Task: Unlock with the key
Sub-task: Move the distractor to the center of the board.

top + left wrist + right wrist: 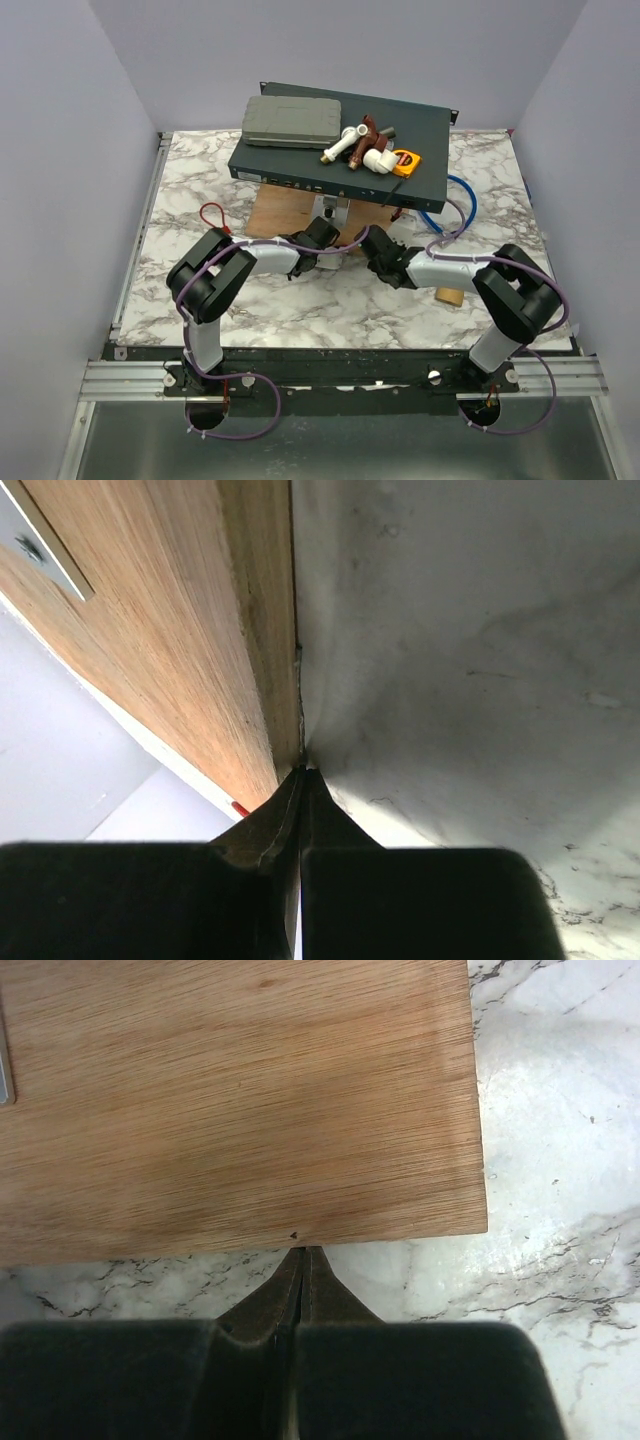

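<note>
A wooden board [283, 212] lies on the marble table [330, 300], partly under a black rack unit [300, 166]. A silver fitting [333, 211] stands on it; its plate edge [45, 542] shows in the left wrist view. I cannot make out the key in any view. My left gripper [302, 771] is shut and empty, its tips against the edge of the board [170, 650]. My right gripper [305, 1250] is also shut and empty, touching the near edge of the board [240, 1100] close to its right corner. From above, both grippers [328, 242] [370, 240] meet at the board's front.
The rack unit carries a grey case [291, 120], white pipe fittings [357, 146] and a yellow tape measure [404, 162]. A red loop [212, 216] lies left of the board, a blue cable [457, 205] right of it. A tan cylinder [450, 296] rests by the right forearm.
</note>
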{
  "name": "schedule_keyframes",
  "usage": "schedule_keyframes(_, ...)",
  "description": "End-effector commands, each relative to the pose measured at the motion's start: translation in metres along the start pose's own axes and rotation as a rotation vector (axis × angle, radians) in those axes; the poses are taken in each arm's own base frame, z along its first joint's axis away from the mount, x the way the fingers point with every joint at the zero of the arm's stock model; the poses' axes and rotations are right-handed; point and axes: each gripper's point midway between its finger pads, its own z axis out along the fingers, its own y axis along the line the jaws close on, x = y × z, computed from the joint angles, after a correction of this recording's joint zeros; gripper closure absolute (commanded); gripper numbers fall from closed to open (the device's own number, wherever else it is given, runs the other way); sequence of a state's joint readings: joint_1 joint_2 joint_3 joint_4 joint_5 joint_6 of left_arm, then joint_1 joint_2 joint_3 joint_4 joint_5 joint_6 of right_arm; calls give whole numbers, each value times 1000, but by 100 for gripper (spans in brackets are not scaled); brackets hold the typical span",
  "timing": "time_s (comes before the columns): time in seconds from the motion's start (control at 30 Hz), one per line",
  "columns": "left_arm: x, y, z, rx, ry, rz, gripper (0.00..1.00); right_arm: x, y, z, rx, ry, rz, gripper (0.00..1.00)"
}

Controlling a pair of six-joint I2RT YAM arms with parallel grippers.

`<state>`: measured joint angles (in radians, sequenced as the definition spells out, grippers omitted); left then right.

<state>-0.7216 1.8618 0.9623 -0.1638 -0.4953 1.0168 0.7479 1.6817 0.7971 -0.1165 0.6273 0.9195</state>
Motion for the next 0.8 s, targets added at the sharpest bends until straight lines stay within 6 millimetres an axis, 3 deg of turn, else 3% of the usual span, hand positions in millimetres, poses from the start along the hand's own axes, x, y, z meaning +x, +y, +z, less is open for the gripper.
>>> schedule_keyframes(0.0, -27, 42, 17, -101, -122, -47, 100, 11, -48, 41, 130, -43, 19, 99)
schedule_keyframes(0.2, -20, 24, 8, -37, -132, -62, 100, 48, -55, 37, 155, 12, -68, 99)
schedule_keyframes(0.43, -24, 20, 13, -6, -124, -71, 100, 59, -62, 40, 153, 97, 13, 99)
schedule_keyframes(0.57, -28, 20, 15, 7, -130, -68, 100, 80, -60, 43, 180, 186, -93, 99)
schedule_keyframes(0.67, -28, 15, 13, 16, -141, -75, 100, 88, -60, 39, 232, 158, -198, 99)
schedule_keyframes(0.77, -24, 6, 9, 20, -151, -79, 100, 86, -61, 32, 241, 118, -119, 99)
